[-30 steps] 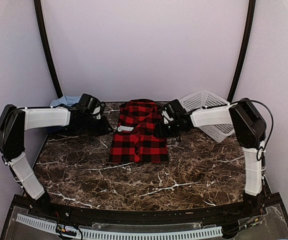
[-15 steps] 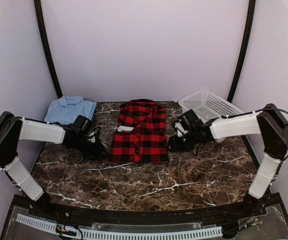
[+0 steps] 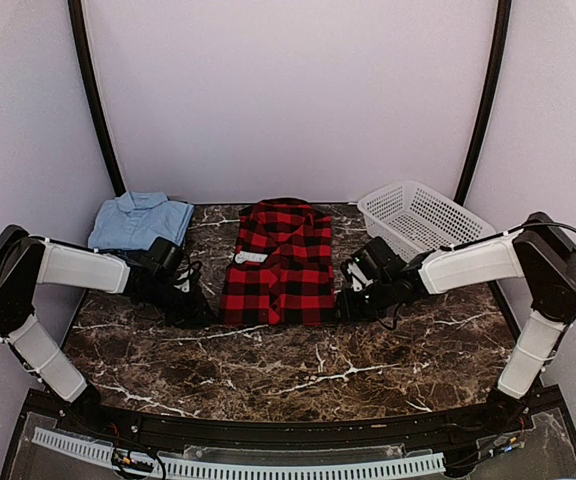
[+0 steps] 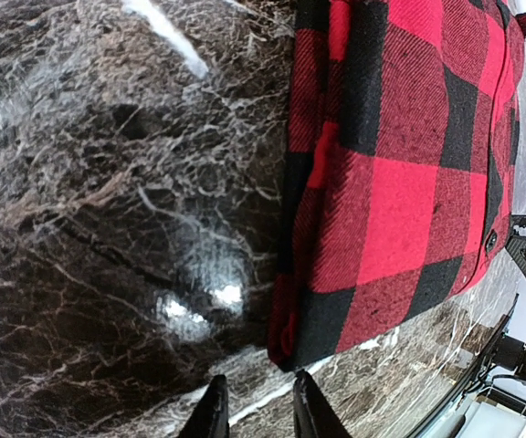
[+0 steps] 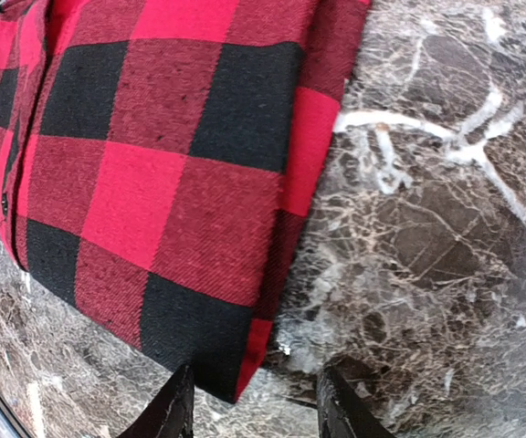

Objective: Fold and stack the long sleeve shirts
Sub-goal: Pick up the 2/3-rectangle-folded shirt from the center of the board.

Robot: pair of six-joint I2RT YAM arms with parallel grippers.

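Note:
The red-and-black check flannel shirt (image 3: 279,262) lies flat on the marble table, sides folded in, collar to the back. My left gripper (image 3: 203,312) is low at its near left corner, open and empty. In the left wrist view the fingertips (image 4: 214,415) sit just short of that corner (image 4: 290,342). My right gripper (image 3: 342,304) is low at the near right corner, open and empty. In the right wrist view its fingers straddle that corner (image 5: 236,365). A folded light blue shirt (image 3: 140,219) lies at the back left. No darker blue shirt shows.
A white mesh basket (image 3: 423,220) stands at the back right, behind my right arm. The dark marble table (image 3: 298,365) runs to a curved front edge with a white slotted rail (image 3: 268,467).
Both arms have drawn back from the shirt's far sides toward me and down to its near corners. The light blue shirt and the basket, partly hidden before, now show more.

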